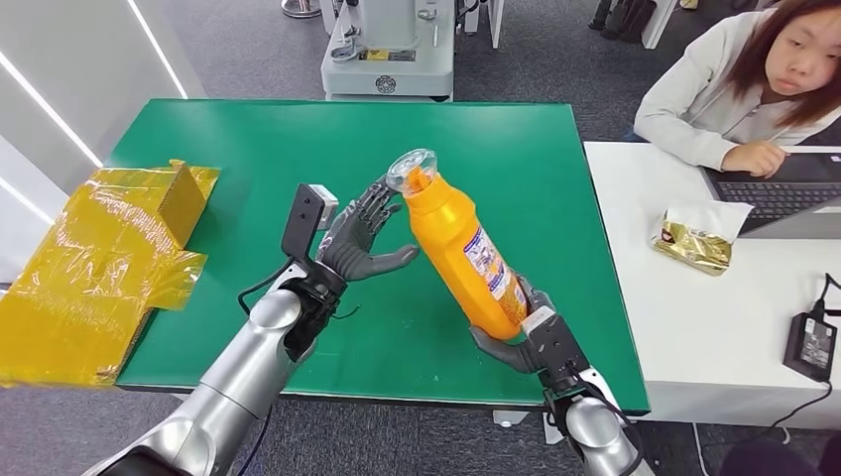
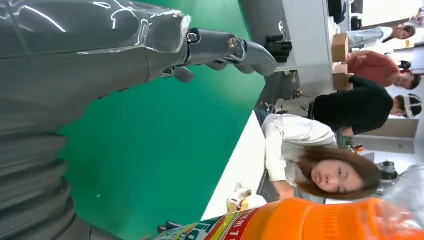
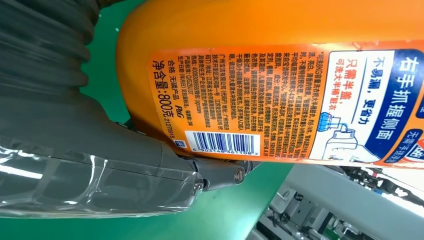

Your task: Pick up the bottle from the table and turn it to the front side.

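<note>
Two silver arms rise from the near edge over a green worktop (image 1: 248,139). At the far left, crumpled yellow packaging (image 1: 104,258) lies across the worktop's left edge. To its right, the left robot hand (image 1: 365,241) is held above the green surface with its fingers spread apart and nothing in them; its fingertips (image 1: 382,198) are just beside the neck of the bottle, and whether they touch it cannot be told. The orange bottle (image 1: 461,253) is lifted off the worktop near its middle, tilted so that its clear cap (image 1: 412,169) points up and to the far left while its base sits low to the right. The right robot hand (image 1: 521,332) is clamped around the bottle's lower body, with fingers wrapped on both sides. In the right wrist view the label (image 3: 280,100) facing that camera carries dense printed text and a barcode (image 3: 220,143). Farther right, a white worktop (image 1: 694,327) adjoins the green one and bears a gold foil packet (image 1: 694,238), a laptop (image 1: 783,193) and a black power adapter (image 1: 811,345). A person in a pale top (image 1: 714,99) sits at its far side, one hand by the laptop.
</note>
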